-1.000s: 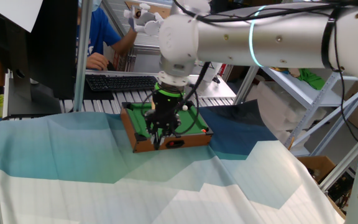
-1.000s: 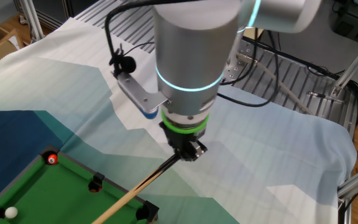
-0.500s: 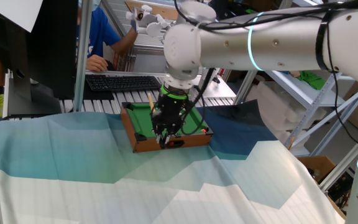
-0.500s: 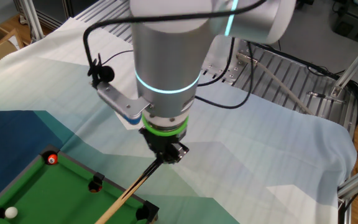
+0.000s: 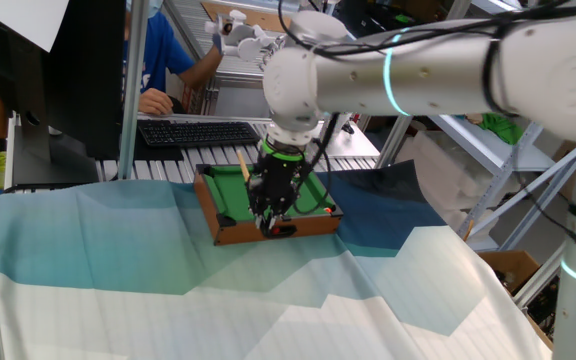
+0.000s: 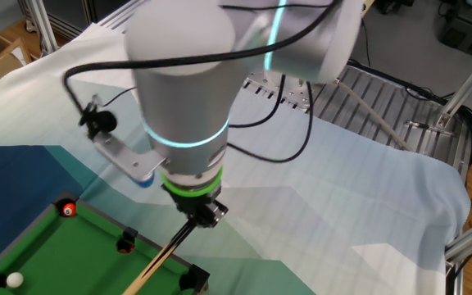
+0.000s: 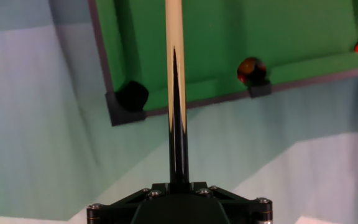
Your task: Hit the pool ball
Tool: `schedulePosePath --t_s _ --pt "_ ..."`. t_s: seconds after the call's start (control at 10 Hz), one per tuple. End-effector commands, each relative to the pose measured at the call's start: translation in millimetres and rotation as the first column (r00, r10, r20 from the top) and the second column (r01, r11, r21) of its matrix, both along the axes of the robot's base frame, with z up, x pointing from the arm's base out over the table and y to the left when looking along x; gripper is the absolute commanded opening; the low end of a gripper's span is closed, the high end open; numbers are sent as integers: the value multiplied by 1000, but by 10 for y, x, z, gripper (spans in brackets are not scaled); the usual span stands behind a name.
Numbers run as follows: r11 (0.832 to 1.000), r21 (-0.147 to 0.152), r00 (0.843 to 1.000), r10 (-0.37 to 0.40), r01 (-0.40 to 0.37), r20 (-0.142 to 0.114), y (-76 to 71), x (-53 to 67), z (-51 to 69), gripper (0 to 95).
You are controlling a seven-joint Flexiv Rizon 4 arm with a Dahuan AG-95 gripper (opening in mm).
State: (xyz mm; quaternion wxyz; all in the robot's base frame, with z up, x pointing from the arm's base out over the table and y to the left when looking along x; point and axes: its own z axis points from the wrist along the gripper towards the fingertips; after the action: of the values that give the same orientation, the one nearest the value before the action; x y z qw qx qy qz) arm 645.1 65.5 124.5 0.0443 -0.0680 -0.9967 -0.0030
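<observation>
We see our end effector [image 6: 198, 215] clamped on the cue stick [image 6: 161, 260], which slants out ahead over the pool table [image 6: 72, 254]. The pool ball [image 6: 13, 280] sits far ahead, near the far corner.

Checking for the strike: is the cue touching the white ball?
Apart. The other fixed view shows green felt between the pool ball and the cue.

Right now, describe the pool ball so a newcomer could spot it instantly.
Find the miniature green-felt pool table with a wooden frame on the blue-and-white cloth. In the other fixed view, the tiny glossy white pool ball sits on the felt near the picture's bottom-left corner, beyond the wooden cue stick held in the gripper. The other ball, near a pocket, is red-orange; this one is plain white.
</observation>
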Motion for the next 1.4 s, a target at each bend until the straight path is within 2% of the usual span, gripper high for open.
schedulePosePath --t_s 0.1,0.4,0.7,1.4 --pt "1000 -1 1000 8 -8 23 -24 27 -44 0" --pt "1000 -1 999 23 -23 33 -38 176 -127 0" --pt "997 3 996 81 -81 31 -58 319 -224 0" --pt "993 1 991 121 -121 49 -36 359 -339 0"
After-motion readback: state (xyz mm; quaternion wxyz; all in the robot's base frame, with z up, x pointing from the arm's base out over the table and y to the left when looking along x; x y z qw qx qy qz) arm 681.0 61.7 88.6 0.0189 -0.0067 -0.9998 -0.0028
